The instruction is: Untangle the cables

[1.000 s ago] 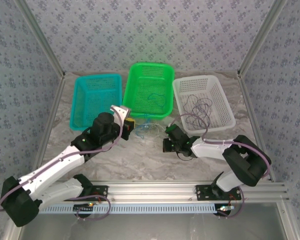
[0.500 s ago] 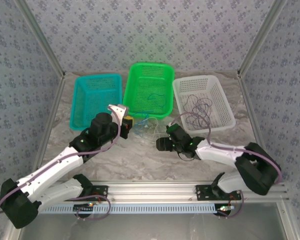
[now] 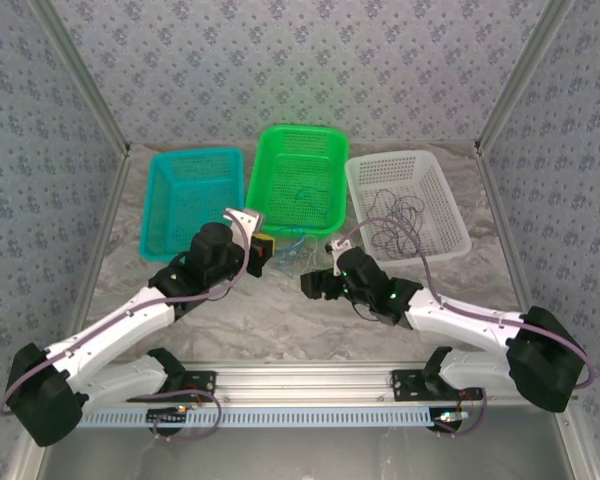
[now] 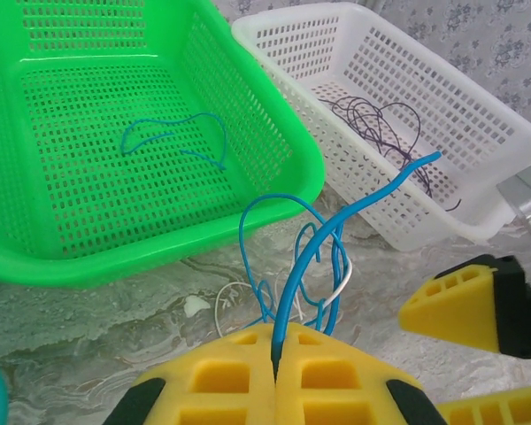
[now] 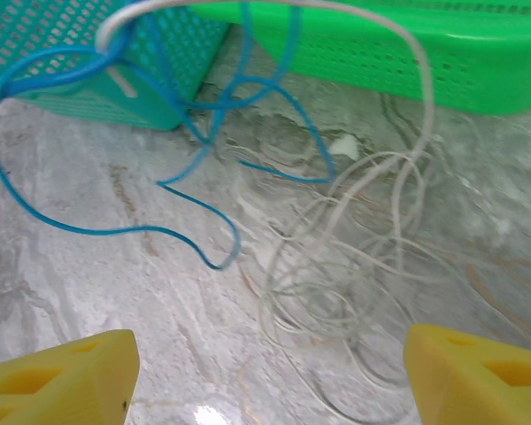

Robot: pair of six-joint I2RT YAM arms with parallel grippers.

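Observation:
A tangle of blue and pale whitish cables point(image 3: 292, 256) lies on the marble table in front of the green basket. My left gripper point(image 4: 275, 354) is shut on a blue cable point(image 4: 303, 252), which rises from the jaws in loops with a white strand point(image 4: 341, 285) through them. In the top view the left gripper point(image 3: 264, 246) is just left of the tangle. My right gripper point(image 3: 311, 284) is open just right of it and raised over the table. Its wrist view has the whitish coil point(image 5: 354, 266) and a loose blue cable point(image 5: 188, 211) ahead of the right gripper point(image 5: 265, 376), nothing between its fingers point(image 5: 64, 376).
Three baskets stand in a row at the back: teal point(image 3: 156, 200), green point(image 3: 262, 165), white point(image 3: 450, 205). A blue cable point(image 4: 173, 137) lies in the green one, dark purplish cables point(image 4: 380, 124) in the white one. The right gripper's yellow finger point(image 4: 456, 301) is near the left gripper.
The right arm has stretched leftward to the tangle and its gripper has gone from shut to open. The left gripper has barely moved, still holding the blue cable.

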